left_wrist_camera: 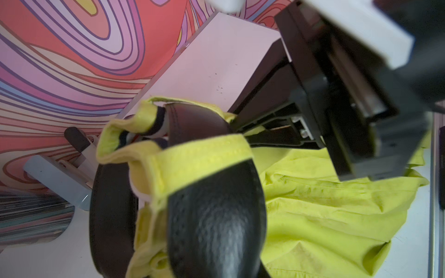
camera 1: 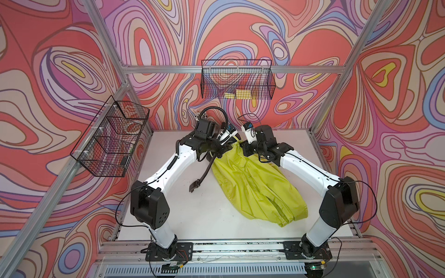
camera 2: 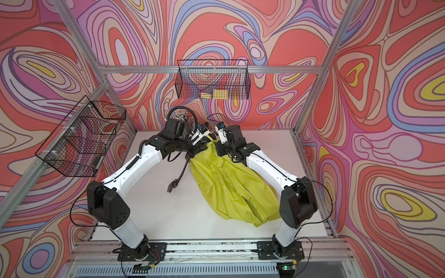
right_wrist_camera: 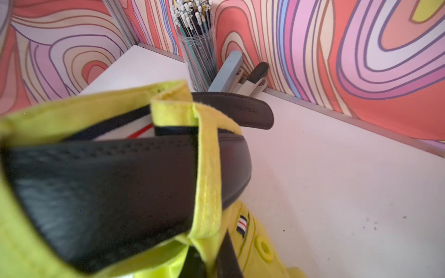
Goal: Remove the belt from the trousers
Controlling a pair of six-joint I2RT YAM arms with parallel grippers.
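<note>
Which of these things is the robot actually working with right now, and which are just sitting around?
In the job:
belt, trousers, left gripper, right gripper (clamped on the trousers' waistband).

Just lying about:
pen cup, grey-blue stapler, black-topped stapler, back wire basket, yellow notes inside it, side wire basket.

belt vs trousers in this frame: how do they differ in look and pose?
Look: the belt is a narrow dark strap; the trousers are a broad sheet of yellow-green fabric.
Pose: the belt's buckle end trails onto bare table beside the left arm; the trousers spread crumpled toward the right arm.
Shared: both converge on the same far spot, where the belt runs under a trouser loop.
</note>
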